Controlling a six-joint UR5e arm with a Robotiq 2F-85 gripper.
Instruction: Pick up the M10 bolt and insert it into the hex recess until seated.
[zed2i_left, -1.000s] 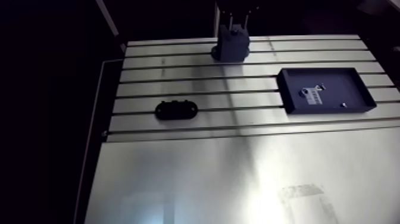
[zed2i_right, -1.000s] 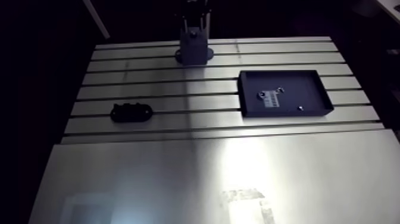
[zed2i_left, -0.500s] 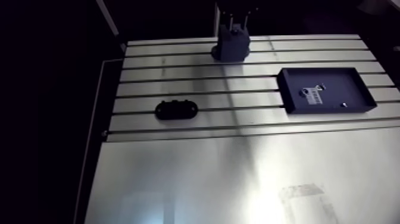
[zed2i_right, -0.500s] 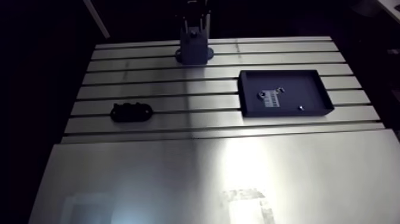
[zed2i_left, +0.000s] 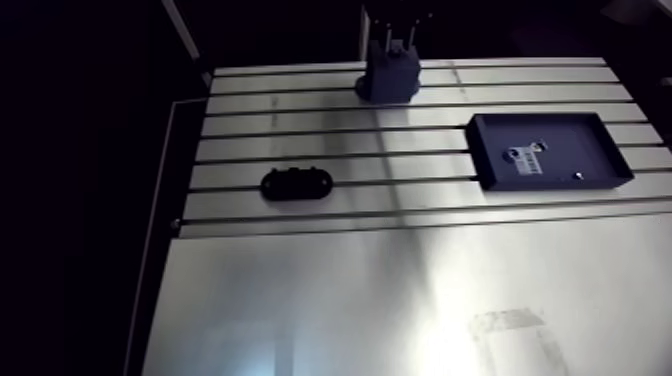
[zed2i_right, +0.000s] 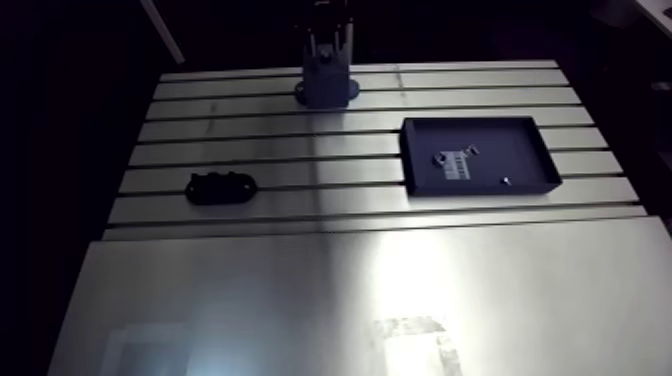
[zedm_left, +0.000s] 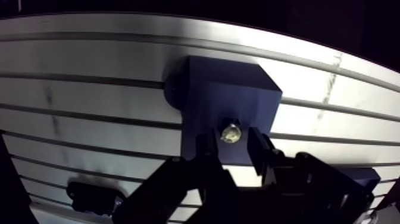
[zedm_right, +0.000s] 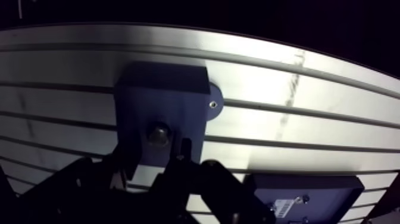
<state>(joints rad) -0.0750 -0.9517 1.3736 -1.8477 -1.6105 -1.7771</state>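
A dark blue block (zedm_left: 229, 98) stands on the slotted table near its back edge. The bolt (zedm_left: 230, 132) shows as a round shiny end sitting in the block's top face. In the wrist view my gripper (zedm_left: 231, 142) hangs right over it. One of its fingers (zedm_left: 208, 146) stands on each side of the bolt with a small gap, so the gripper is open. The arm view shows the gripper (zed2i_left: 397, 48) coming down onto the block (zed2i_left: 392, 82).
A shallow dark tray (zed2i_left: 585, 140) with a white label and small fasteners lies to the right. A black oval part (zed2i_left: 296, 184) rests on the table's left side. A smooth metal plate (zed2i_left: 400, 300) covers the front.
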